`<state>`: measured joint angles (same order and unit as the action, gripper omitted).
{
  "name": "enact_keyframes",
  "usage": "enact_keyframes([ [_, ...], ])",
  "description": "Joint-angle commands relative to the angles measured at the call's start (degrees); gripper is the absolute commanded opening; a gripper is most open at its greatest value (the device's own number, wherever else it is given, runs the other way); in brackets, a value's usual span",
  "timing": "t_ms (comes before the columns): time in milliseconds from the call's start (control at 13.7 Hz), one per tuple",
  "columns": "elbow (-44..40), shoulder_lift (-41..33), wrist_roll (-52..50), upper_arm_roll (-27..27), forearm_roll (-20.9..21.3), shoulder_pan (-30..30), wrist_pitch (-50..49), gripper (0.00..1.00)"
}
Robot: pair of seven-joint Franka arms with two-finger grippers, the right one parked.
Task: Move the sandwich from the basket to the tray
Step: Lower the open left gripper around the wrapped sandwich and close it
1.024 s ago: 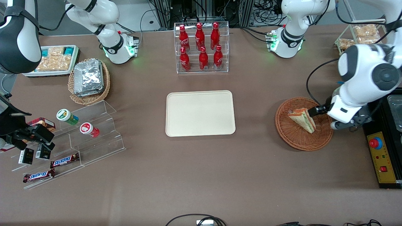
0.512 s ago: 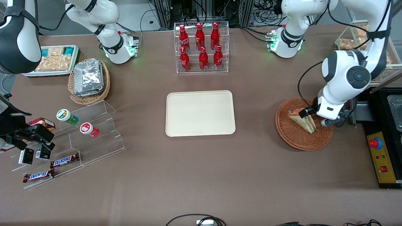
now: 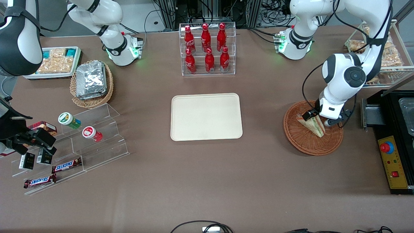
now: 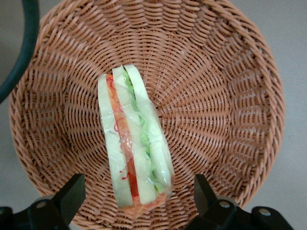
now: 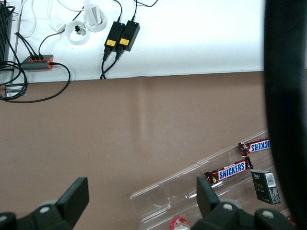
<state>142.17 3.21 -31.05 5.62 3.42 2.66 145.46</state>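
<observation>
Sandwich (image 4: 135,143) lying in the basket (image 4: 225,86), on its edge with filling layers facing up, wrapped in clear film. Hand (image 4: 139,201) hovering directly above it, fingers (image 4: 72,191) spread wide, one on each side of the wedge's broad end, touching nothing.

Handling, as a judgement: light, soft, easily squashed; film likely slippery, so a gentle squeeze across the two bread faces near the thick middle looks safest, not at the thin tip. Too firm a pinch may push filling out; too loose may let the wedge slide free.

Long axis running across the basket floor from near the rim toward the centre; in the front view, pointed corner aimed toward the camera, broad end under the hand (image 3: 315,117).

Tray (image 3: 207,97) well apart from the basket (image 3: 304,145), toward the parked arm's end of the bench (image 3: 207,181), bare.
</observation>
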Motion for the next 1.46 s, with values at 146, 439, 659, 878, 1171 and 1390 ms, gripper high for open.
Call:
enact_keyframes([
  [146, 0.30, 2.76, -1.38, -0.17, 0.97, 0.41, 4.30, 1.00],
  [439, 0.04, 4.43, -1.38, -0.61, 0.97, 0.85, 5.88, 1.00],
  [659, -0.05, 4.96, -1.30, -0.61, 0.89, 0.94, 6.50, 0.65],
  [878, -0.14, 5.13, -1.30, -0.61, 0.89, 1.55, 6.41, 0.00],
  [1171, -0.75, 3.74, -1.12, -0.61, 0.97, 1.64, 5.02, 0.00],
  [1390, -6.09, 0.92, -0.86, -0.35, 2.72, 1.47, -5.75, 0.00],
])
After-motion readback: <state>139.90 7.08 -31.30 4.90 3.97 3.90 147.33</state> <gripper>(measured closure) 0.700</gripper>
